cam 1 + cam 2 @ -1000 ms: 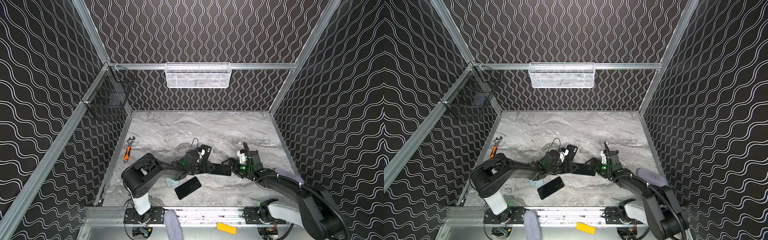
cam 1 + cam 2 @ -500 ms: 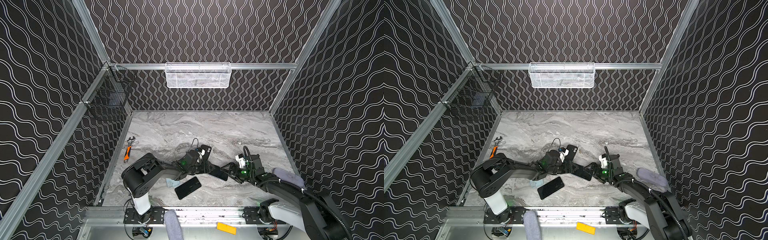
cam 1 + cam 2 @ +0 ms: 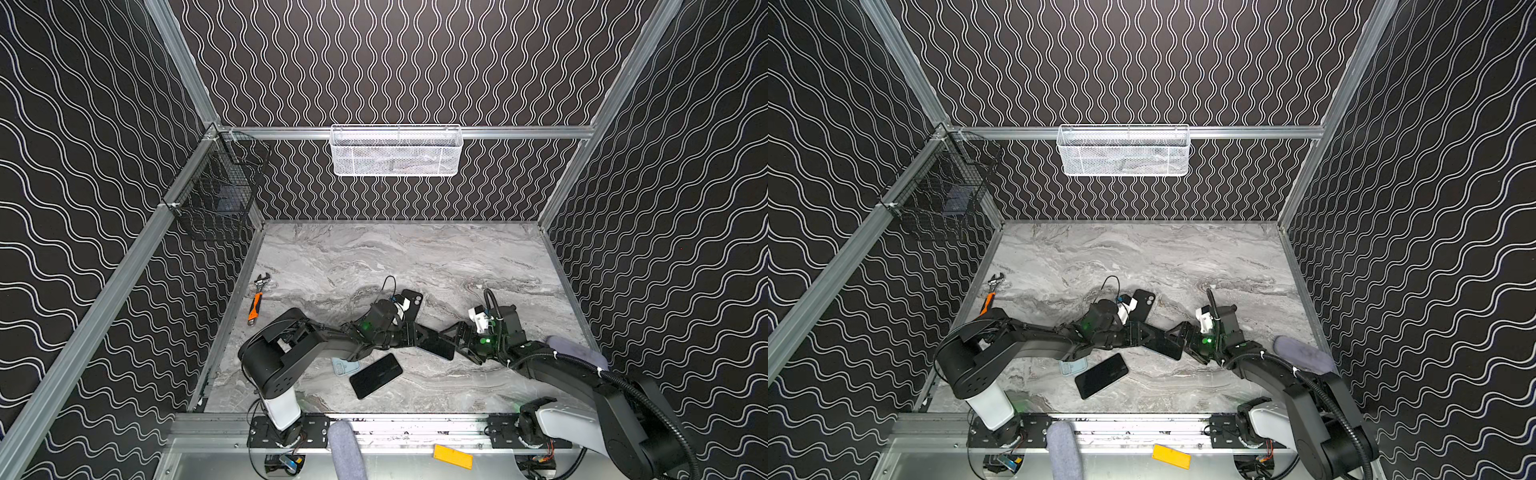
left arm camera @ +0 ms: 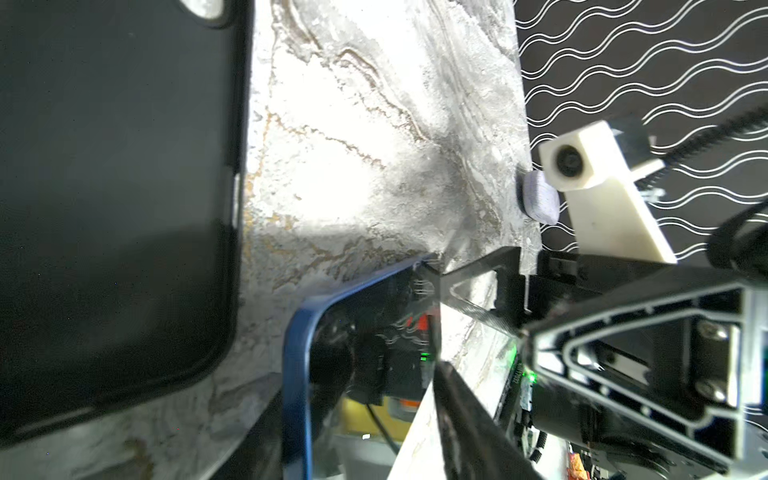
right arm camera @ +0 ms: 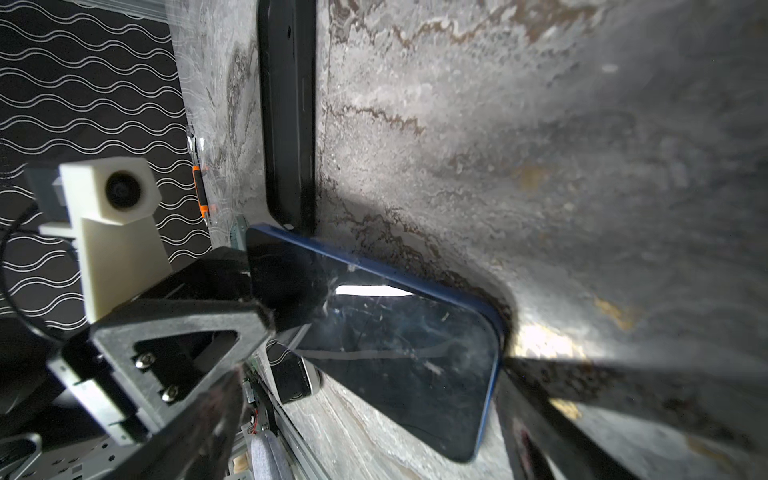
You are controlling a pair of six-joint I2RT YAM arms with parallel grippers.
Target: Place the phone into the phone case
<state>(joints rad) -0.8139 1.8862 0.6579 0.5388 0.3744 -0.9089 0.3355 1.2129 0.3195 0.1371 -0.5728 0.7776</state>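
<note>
The phone (image 3: 436, 347) is lying lengthwise between your two arms. The left gripper (image 5: 253, 286), grip unclear, is sitting nearer the phone case (image 3: 412, 300) — the right gripper (image 4: 438, 320) is straddling the phone's end, spread wide.

The blue-rimmed phone (image 5: 395, 357) sits tilted over the marble table (image 5: 561, 145), dark smudgy screen up with a bright reflection across it. Its far end is tucked between the fingers of the left claw (image 5: 253, 286), the one carrying a white camera block (image 5: 120, 191). The black phone case (image 5: 286, 124) runs away from that end, its corner right at the phone's rim, can't tell if they touch. Another dark phone (image 5: 291, 378) lies apart on the table. An orange-handled wrench (image 5: 200, 195) lies by the wavy-patterned wall (image 5: 83, 83).
</note>
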